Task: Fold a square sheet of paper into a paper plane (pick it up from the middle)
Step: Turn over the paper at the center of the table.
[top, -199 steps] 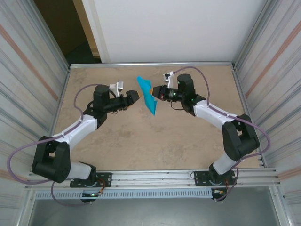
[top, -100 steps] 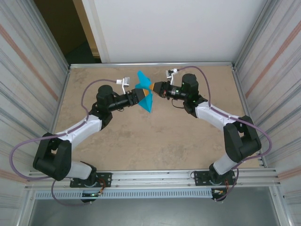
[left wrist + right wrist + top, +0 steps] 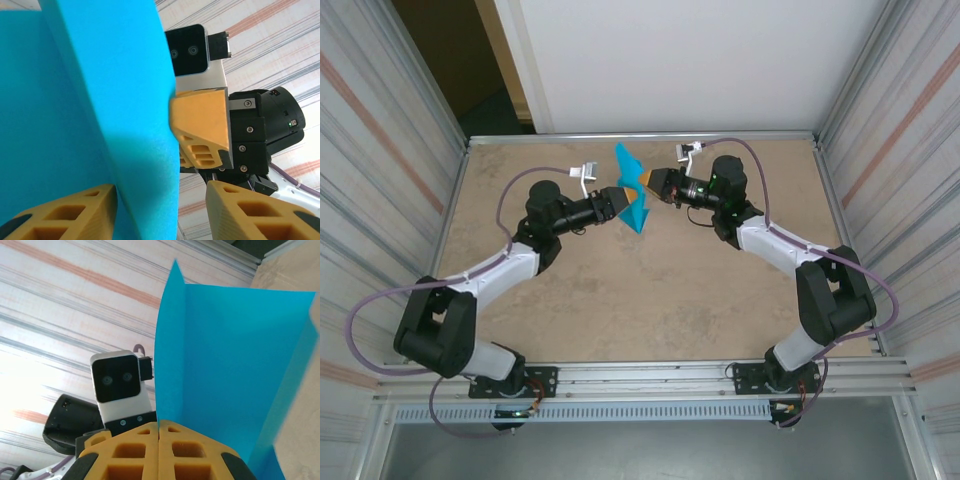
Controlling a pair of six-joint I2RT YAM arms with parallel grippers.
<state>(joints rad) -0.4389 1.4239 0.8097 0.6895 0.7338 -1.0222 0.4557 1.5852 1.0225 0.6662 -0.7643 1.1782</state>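
Left arm (image 3: 485, 275): extended from its base at the near left edge of the desk toward the far centre, wrist level, jaws pointing right. Left jaws stand apart. One finger (image 3: 65, 212) lies against the paper sheet (image 3: 633, 195); the other finger (image 3: 250, 210) stands clear of it, with the sheet's edge between the two.

Right arm (image 3: 770, 245): elbow raised at the right side, forearm running to the far centre, wrist level, jaws pointing left. Right jaws are fully closed, fingers (image 3: 130, 452) meeting at a single seam with the sheet pinched in it.

The two sets of jaws face each other nearly tip to tip above the desk.
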